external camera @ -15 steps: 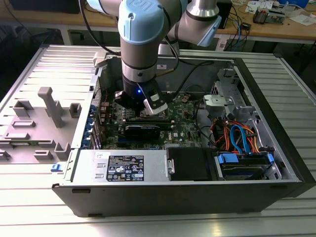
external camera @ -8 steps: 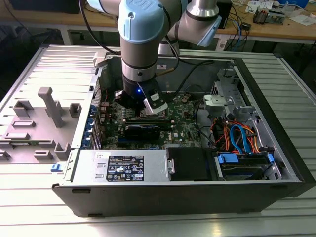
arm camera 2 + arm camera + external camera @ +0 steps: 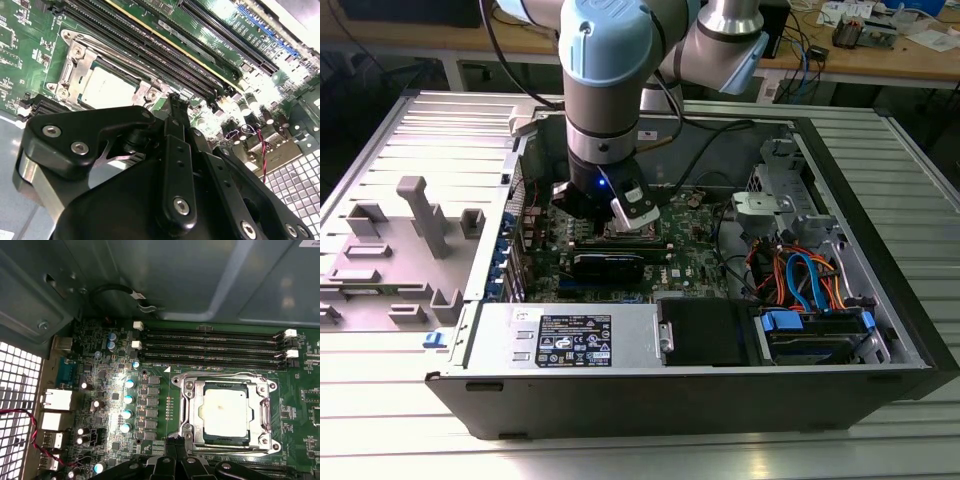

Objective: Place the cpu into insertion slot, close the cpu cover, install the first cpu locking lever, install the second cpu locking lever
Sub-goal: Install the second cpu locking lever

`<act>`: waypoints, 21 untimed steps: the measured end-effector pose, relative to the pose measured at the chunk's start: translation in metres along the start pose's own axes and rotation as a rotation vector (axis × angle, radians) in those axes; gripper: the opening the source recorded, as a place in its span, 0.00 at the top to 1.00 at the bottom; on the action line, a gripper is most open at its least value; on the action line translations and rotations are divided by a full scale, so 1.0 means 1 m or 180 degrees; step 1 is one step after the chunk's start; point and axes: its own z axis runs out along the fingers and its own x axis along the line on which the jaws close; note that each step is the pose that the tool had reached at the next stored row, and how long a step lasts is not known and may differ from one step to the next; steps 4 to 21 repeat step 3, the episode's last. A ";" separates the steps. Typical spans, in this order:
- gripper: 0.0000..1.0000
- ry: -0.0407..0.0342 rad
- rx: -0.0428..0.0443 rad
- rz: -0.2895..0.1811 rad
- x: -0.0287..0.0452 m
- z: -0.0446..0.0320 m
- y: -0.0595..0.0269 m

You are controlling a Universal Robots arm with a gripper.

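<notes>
CPU seated, cover down, I think

My gripper (image 3: 176, 460) hovers beside the insertion slot (image 3: 226, 412); it's shut, empty. The cpu (image 3: 226, 411) is light, fragile: edges only.

In the second wrist view, the cpu (image 3: 107, 87) is seen seated in the insertion slot (image 3: 75, 70), framed by the cpu cover (image 3: 131, 76) on the green circuit board (image 3: 20, 55). Long black memory slots (image 3: 150, 52) are laid just beside it. The gripper (image 3: 172, 102) is held near the socket's edge, its black linkage in the foreground.
</notes>
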 end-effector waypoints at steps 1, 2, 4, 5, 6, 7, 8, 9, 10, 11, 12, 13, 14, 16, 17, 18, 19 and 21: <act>0.89 0.0000 0.0000 0.0000 0.0000 -0.0002 0.0000; 0.89 0.0000 0.0000 0.0000 0.0000 -0.0004 0.0001; 0.89 0.0000 0.0000 0.0000 0.0000 -0.0006 0.0001; 0.89 0.0000 0.0000 0.0000 0.0000 -0.0006 0.0001; 0.89 0.0000 0.0000 0.0000 0.0000 -0.0006 0.0001; 0.89 0.0000 0.0000 0.0000 0.0000 -0.0006 0.0001; 0.89 0.0000 0.0000 0.0000 0.0000 -0.0006 0.0001; 0.89 0.0000 0.0000 0.0000 0.0000 -0.0006 0.0001; 0.89 0.0000 0.0000 0.0000 0.0000 -0.0006 0.0001; 0.89 0.0000 0.0000 0.0000 0.0000 -0.0006 0.0001; 0.89 0.0000 0.0000 0.0000 0.0000 -0.0006 0.0001; 0.89 0.0000 0.0000 0.0000 0.0000 -0.0006 0.0001; 0.89 0.0000 0.0000 0.0000 0.0000 -0.0006 0.0001; 0.89 0.0000 0.0000 0.0000 0.0000 -0.0006 0.0001; 0.89 0.0000 0.0000 0.0000 0.0000 -0.0006 0.0001; 0.89 0.0000 0.0000 0.0000 0.0000 -0.0006 0.0001; 0.89 0.0000 0.0000 0.0000 0.0000 -0.0006 0.0001; 0.89 0.0000 0.0000 0.0000 0.0000 -0.0006 0.0001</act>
